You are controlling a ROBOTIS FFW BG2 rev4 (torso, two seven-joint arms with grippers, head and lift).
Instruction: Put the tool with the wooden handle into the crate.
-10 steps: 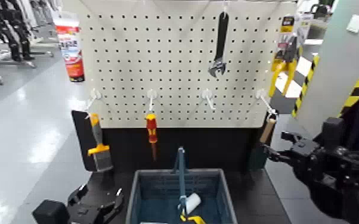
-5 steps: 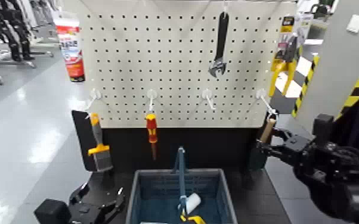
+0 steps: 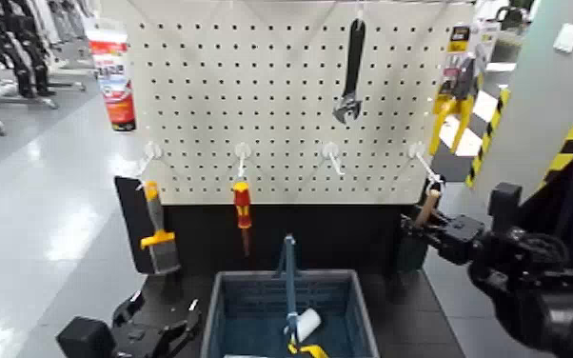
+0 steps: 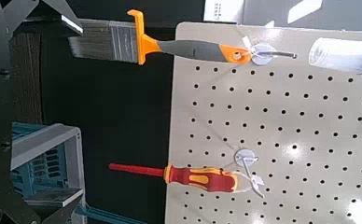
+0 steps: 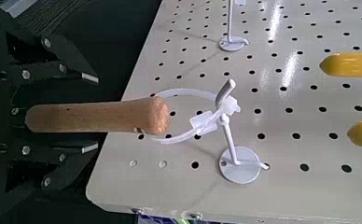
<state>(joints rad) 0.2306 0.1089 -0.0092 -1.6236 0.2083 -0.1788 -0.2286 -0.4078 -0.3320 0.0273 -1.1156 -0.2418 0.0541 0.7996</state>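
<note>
The tool with the wooden handle (image 3: 430, 204) hangs by a white loop from the rightmost pegboard hook (image 5: 229, 140), its dark green blade (image 3: 407, 252) pointing down. My right gripper (image 3: 423, 225) reaches in from the right at handle height. In the right wrist view the light-brown handle (image 5: 95, 117) lies between the two black fingers (image 5: 48, 70), which are closing in on it from both sides. The blue-grey crate (image 3: 216, 303) stands below the board at the middle, its blue bar handle (image 3: 289, 276) upright. My left gripper (image 3: 157, 324) rests low at the left, fingers spread and holding nothing.
An orange-handled paintbrush (image 3: 159, 238) and a red-and-yellow screwdriver (image 3: 242, 208) hang on the white pegboard (image 3: 271, 114), with a black wrench (image 3: 351, 71) higher up and yellow pliers (image 3: 457, 86) at the right. A small white roller (image 3: 305, 326) lies in the crate.
My right gripper has moved left onto the wooden handle and its fingers are closing in on it. The left arm has stayed put.
</note>
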